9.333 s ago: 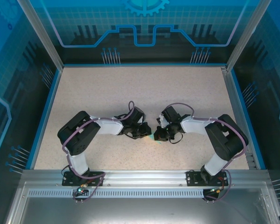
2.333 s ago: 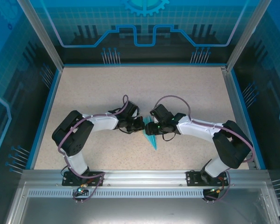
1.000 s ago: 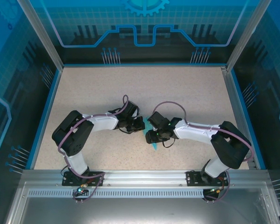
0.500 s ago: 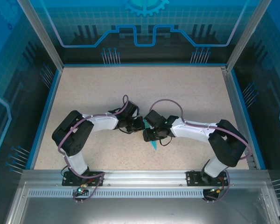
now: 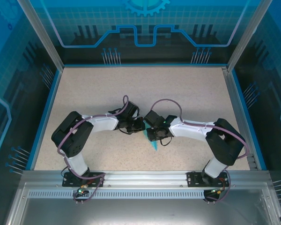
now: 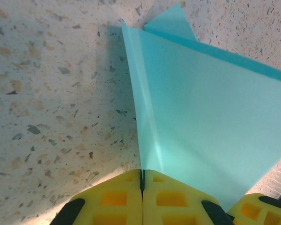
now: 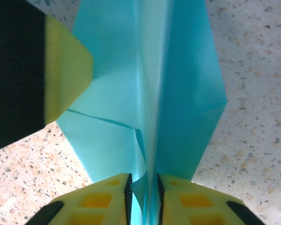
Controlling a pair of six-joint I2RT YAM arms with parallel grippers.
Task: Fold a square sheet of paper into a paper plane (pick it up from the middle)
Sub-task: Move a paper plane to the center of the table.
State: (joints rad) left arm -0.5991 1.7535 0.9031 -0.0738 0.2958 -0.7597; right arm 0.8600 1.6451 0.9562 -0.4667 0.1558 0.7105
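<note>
We judge folding nearly done: the paper plane [image 5: 153,144], already a creased dart, is at mid-tabletop [image 5: 131,93], our left end effector [image 6: 142,180] pinched tight on one fold, our right end effector [image 7: 144,185] slightly open around its centre crease; wing-setting and release remain.

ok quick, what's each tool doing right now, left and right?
left tool: closed, pinching the folded paper at its crease.
right tool: slightly open around the same paper, with the middle fold between its pads.
</note>
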